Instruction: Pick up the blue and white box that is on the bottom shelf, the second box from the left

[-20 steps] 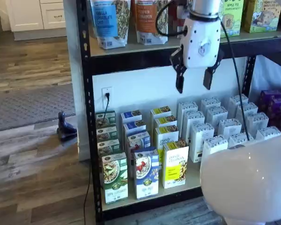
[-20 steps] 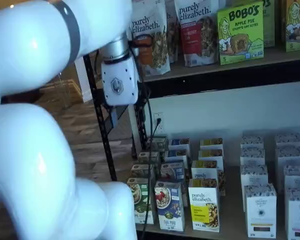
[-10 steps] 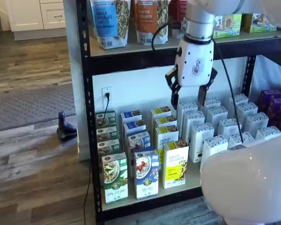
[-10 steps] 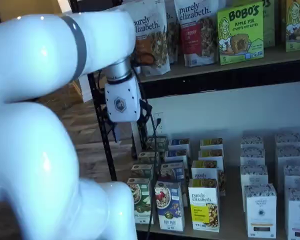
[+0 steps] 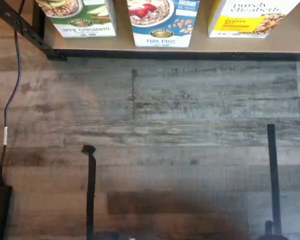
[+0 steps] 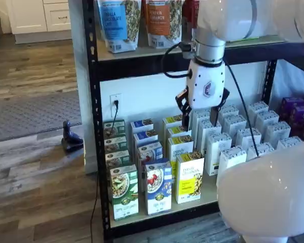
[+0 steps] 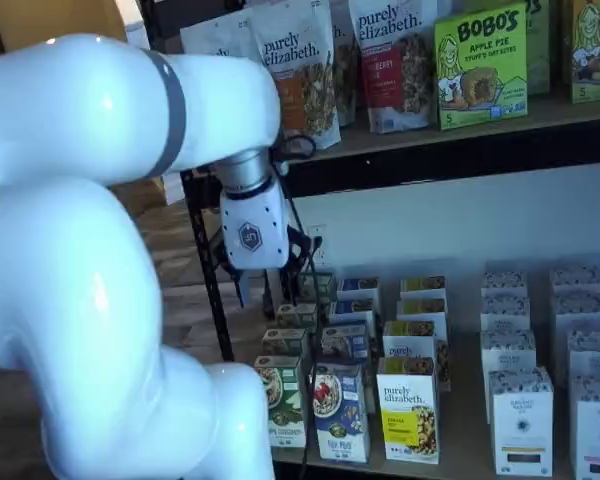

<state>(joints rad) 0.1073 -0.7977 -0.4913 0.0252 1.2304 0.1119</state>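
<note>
The blue and white box (image 6: 158,187) stands at the front of the bottom shelf (image 6: 162,220), between a green-and-white box (image 6: 124,192) and a yellow-and-white box (image 6: 189,177). It shows in both shelf views, and its other points are the box (image 7: 339,412) and the shelf board (image 7: 460,462). My gripper (image 6: 198,117) hangs open in front of the rack, above and to the right of the box, and holds nothing. Its white body and black fingers also show as the gripper (image 7: 265,290). The wrist view catches the lower part of the box (image 5: 162,20) on the shelf edge (image 5: 190,50).
More cereal boxes stand in rows behind the front ones, and white boxes (image 6: 233,136) fill the shelf's right part beside purple boxes (image 6: 296,114). Granola bags (image 6: 119,23) sit on the upper shelf. A black cable (image 5: 10,90) runs down to the wooden floor (image 5: 180,130).
The gripper has come down and to the left, from the level of the upper shelf's rail to in front of the lower bay. It stays open.
</note>
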